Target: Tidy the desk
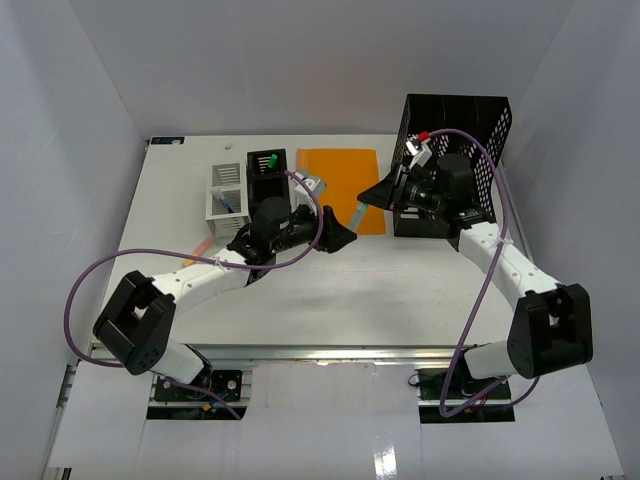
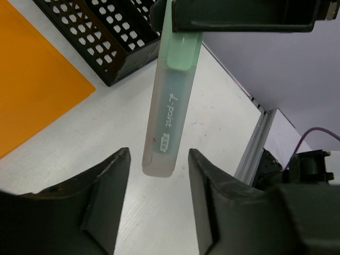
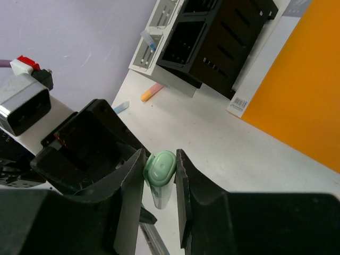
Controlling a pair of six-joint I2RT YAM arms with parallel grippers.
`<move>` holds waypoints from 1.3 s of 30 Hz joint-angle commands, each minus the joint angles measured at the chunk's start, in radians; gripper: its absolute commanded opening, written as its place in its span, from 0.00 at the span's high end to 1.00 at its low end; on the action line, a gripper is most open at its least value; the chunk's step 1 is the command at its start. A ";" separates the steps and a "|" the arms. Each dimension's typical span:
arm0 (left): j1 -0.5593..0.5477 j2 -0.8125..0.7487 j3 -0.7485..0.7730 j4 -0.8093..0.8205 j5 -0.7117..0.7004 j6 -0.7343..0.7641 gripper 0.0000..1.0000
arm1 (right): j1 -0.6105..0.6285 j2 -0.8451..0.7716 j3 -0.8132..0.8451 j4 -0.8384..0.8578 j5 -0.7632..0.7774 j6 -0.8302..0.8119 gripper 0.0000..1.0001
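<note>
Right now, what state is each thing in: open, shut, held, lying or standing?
highlighter, capped, gripped at its cap end.
right tool, shut on the highlighter's green cap.
left tool, open, fingers flanking the highlighter's tail without touching.
orange sheet, lying flat on the desk.
black mesh rack, standing upright.
black pen cup, upright, green marker inside.
orange pen, lying loose on the desk.

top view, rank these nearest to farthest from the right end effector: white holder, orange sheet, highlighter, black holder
1. highlighter: clamped by its cap in the right end effector
2. orange sheet: lying flat just to its left
3. black holder: farther left, past the sheet's edge
4. white holder: farthest left, against the black holder's far side
</note>
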 commanded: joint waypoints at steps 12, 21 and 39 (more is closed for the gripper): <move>0.007 -0.518 0.076 -0.466 -0.337 0.255 0.02 | 0.164 0.483 0.777 -0.251 -0.018 -0.370 0.92; 0.009 -0.830 0.011 -0.703 -0.627 0.169 0.02 | 0.360 0.817 1.200 -0.154 0.186 -0.549 0.92; 0.008 -1.043 -0.043 -0.928 -0.822 0.000 0.02 | 0.516 1.237 1.526 0.260 0.436 -0.666 0.92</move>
